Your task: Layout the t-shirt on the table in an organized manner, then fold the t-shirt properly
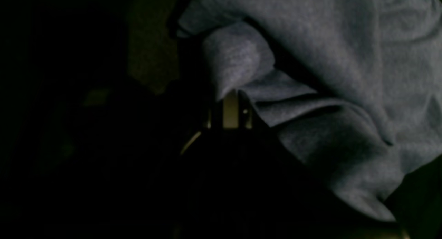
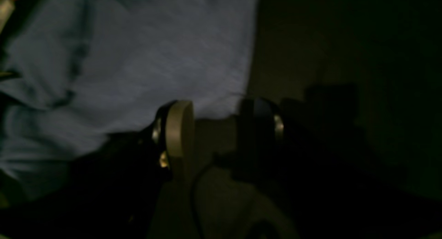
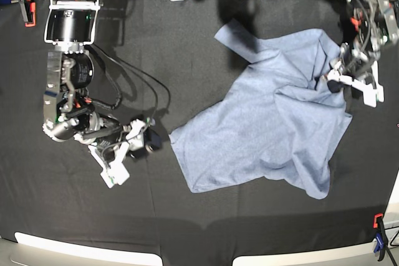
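base: bright, sharp | wrist views: dim, blurred, heavy shadow

The silver-and-black jointed right arm (image 3: 67, 73) ends in a white-shelled gripper with black tips (image 3: 134, 144), with thin black cables looping beside it. The left arm's white-and-black gripper (image 3: 349, 79) shows small red marks higher up. In the right wrist view, the tan flat-faced finger pads (image 2: 179, 128) carry brass-coloured screws.

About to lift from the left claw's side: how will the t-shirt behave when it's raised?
Probably floppy: the t-shirt already lies in soft folds and will likely drape and sag. It looks thin and light. The left claw is shut on a bunched edge, so layers may come up together; the black table cloth might drag it.
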Motion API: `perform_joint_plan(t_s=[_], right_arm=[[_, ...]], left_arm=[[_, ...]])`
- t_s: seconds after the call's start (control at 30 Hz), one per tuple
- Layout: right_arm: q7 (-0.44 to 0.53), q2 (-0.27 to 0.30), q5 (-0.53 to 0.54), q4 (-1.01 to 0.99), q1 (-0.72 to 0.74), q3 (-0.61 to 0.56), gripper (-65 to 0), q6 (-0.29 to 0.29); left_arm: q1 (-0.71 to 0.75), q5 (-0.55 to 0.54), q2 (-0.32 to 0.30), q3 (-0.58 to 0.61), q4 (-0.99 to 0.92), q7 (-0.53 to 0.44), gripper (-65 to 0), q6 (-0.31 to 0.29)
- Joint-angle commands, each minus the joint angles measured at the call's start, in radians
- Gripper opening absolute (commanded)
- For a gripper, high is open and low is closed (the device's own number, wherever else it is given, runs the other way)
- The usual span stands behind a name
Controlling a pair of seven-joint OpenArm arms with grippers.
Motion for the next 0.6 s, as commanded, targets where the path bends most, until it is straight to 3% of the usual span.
perform_joint_plan(t_s=[0.0,0.17,0.33,0.57], right_arm=[[-0.002,-0.006,0.042,0.018,0.027,-0.012,-38.7,0.007],[-0.045,-0.118,-0.006,-0.042,0.026,-0.074,-31.7,-0.015],[-0.154,-0.239,-0.002,-0.160,0.026,-0.077,-31.7,-0.017],[-0.154,-0.323,-0.003,-0.193,-0.021,-0.098,-31.8,-0.039]], left_arm=[[-0.013,-0.016,-0.009,-0.001,0.023,-0.023,-65.0,-0.004],[-0.014,-0.016,-0.009,-0.001,0.023,-0.024,-65.0,-0.005],[-0.014,-0.012,-0.009,-0.001,0.023,-0.024,-65.0,-0.019],[-0.014,-0.012,-0.009,-0.001,0.023,-0.024,-65.0,-0.019]])
